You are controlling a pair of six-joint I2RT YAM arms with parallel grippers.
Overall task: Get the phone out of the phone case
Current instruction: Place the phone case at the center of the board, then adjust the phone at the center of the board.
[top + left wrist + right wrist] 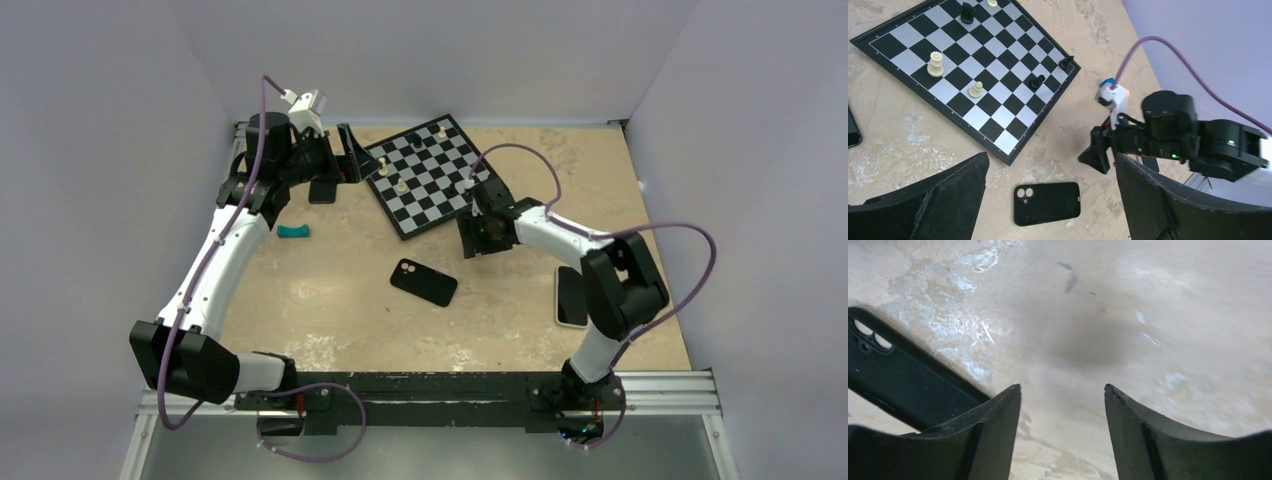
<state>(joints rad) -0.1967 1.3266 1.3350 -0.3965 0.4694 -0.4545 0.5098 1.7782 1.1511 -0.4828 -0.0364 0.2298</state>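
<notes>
The phone case (423,281) is a matte black shell with a camera cut-out, lying flat in the middle of the table. It also shows in the left wrist view (1047,202) and the right wrist view (898,380). The phone (571,296), white-rimmed with a black screen, lies apart from it at the right, partly under my right arm. My right gripper (476,242) is open and empty just right of the case, close over bare table (1063,390). My left gripper (352,160) is open and empty at the back left, high above the table.
A chessboard (430,172) with a few pieces lies at the back centre, between the grippers. A small dark flat device (323,190) and a teal object (293,231) lie near the left arm. White walls close off three sides.
</notes>
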